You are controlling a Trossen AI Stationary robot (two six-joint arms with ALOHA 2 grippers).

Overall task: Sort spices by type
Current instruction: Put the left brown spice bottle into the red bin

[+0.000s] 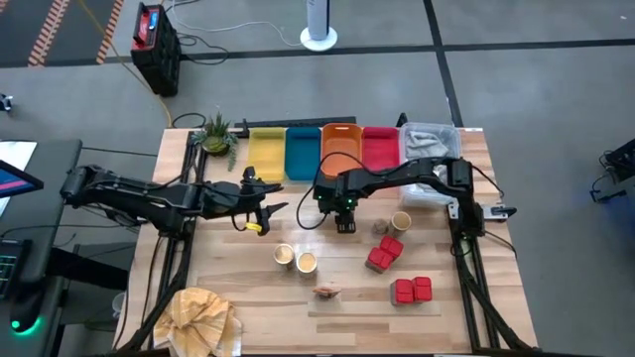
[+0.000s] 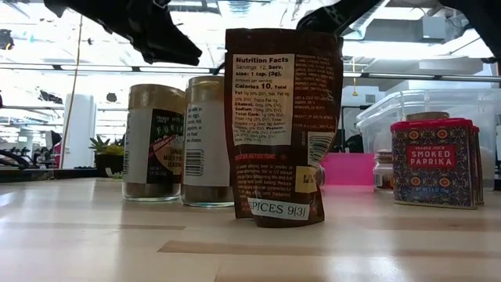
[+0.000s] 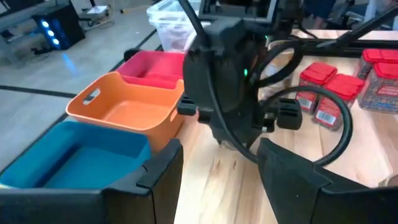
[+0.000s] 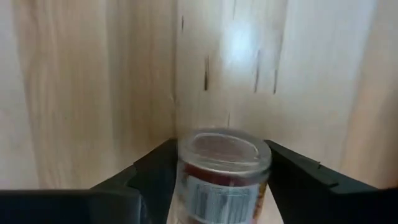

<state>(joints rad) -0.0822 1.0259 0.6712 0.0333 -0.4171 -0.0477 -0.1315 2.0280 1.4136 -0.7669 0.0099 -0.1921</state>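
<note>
Standing upright on the table (image 1: pixel 248 288) just in front of the orange tray (image 1: pixel 340 146), a small clear jar (image 4: pixel 222 169) with a barcode label sat between the right claw (image 4: pixel 219 180) fingers, parted beside it. Left claw (image 3: pixel 217 168) stood open nearby.

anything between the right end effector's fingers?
Yes, a small clear-lidded jar stands between the right end effector's fingers, seen in the right wrist view.

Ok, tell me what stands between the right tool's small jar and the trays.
Nothing visible does. The right tool straddles the small jar on bare table, just in front of the orange tray. The left tool waits off to the side.
</note>
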